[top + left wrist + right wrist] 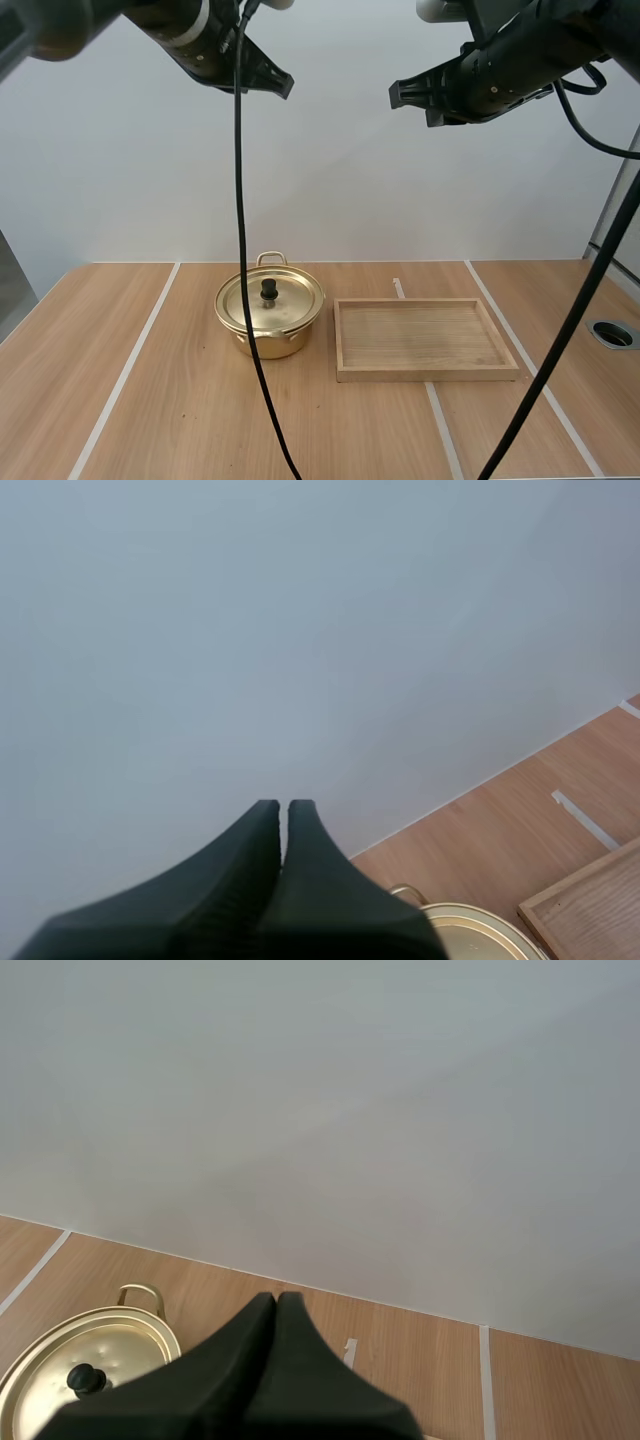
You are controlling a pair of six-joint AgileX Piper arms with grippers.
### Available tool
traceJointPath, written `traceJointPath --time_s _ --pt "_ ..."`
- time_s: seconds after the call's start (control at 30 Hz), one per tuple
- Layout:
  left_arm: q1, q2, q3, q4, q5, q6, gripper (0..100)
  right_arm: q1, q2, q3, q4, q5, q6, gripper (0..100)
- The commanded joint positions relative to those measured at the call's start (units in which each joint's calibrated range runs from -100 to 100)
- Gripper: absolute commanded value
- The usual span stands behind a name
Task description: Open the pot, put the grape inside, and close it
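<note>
While the fingers of the left gripper (pixel 285 805) lie nearly shut with only a thin, empty gap between them, those of the right gripper (pixel 277 1298) are fully closed, on nothing. Both grippers hang high above the table (pixel 120 380), well apart from everything on it, their tips turned toward each other across a gap. Below them the pot (pixel 270 322) stands upright near the middle of the table, its lid (pixel 288 305) seated on it and the black knob (pixel 269 289) pointing straight up. One loop handle shows on its far side, toward the back wall. Just beside the pot, to the right, lies the wooden tray (pixel 425 372), its long side running left to right.
</note>
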Motion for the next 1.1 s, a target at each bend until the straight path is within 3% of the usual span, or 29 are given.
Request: traceJointPath --time_s 0.0,0.4,0.57,0.7,0.87,1.07 --pt "-0.10 -3.62 -0.76 0.44 -0.04 -0.50 0 -0.25 -0.79 -0.03 0.60 0.06 -0.25 0" --pt "-0.10 -19.58 -0.76 -0.02 0.32 -0.94 0 -0.25 -1.21 -0.03 6.42 4.89 1.67 0" --pt "-0.10 -27.38 1.08 2.25 0.29 -12.16 0 -0.25 -5.02 1.59 7.41 1.70 1.67 0" --pt "-0.10 -35.72 7.58 7.33 -8.34 -19.69 0 -0.25 -12.28 8.03 7.41 -5.39 1.67 0" --pt "-0.10 -43.84 17.56 14.31 -10.11 -27.57 0 -0.25 -21.15 16.97 7.41 -8.19 1.36 0" --pt "-0.10 -51.11 31.39 15.40 -11.61 -29.37 0 -0.25 -30.49 27.49 6.91 -10.86 1.06 0"
